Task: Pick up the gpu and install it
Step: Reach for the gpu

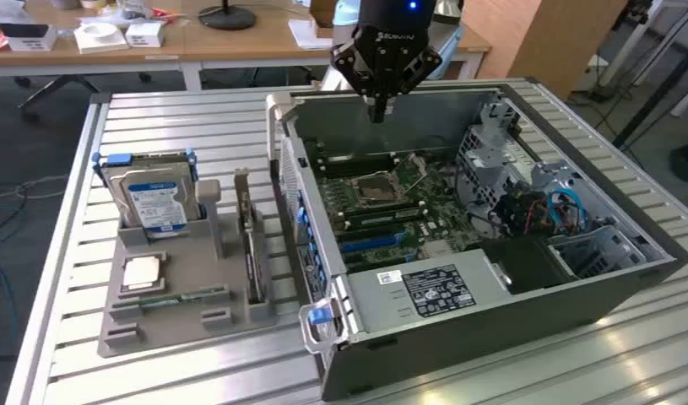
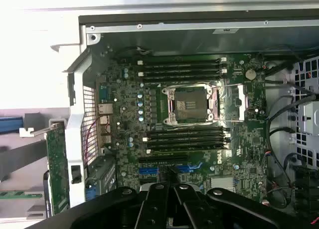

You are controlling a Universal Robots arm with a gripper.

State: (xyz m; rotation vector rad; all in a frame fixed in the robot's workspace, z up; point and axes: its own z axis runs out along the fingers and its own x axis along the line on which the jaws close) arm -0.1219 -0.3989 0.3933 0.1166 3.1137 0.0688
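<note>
The gpu (image 1: 251,253) is a thin dark card standing on edge in a grey holder tray (image 1: 164,325), just beside the open computer case (image 1: 490,321) on the exterior view's left. In the wrist view the gpu (image 2: 57,164) shows past the case's side frame. My gripper (image 1: 376,111) hangs above the far end of the case, over the motherboard (image 1: 377,198), well away from the card. Its fingers are shut with nothing between them. The wrist view looks straight down past the gripper (image 2: 168,181) onto the motherboard (image 2: 184,104) and its blue-tabbed expansion slots (image 2: 169,168).
The tray also holds a silver hard drive (image 1: 154,201) with a blue-white label, a CPU (image 1: 141,270) and a green RAM stick (image 1: 177,297). A power supply (image 1: 428,291) and a drive cage with cables (image 1: 546,211) fill the case's side. Desks stand behind the slatted table (image 1: 186,126).
</note>
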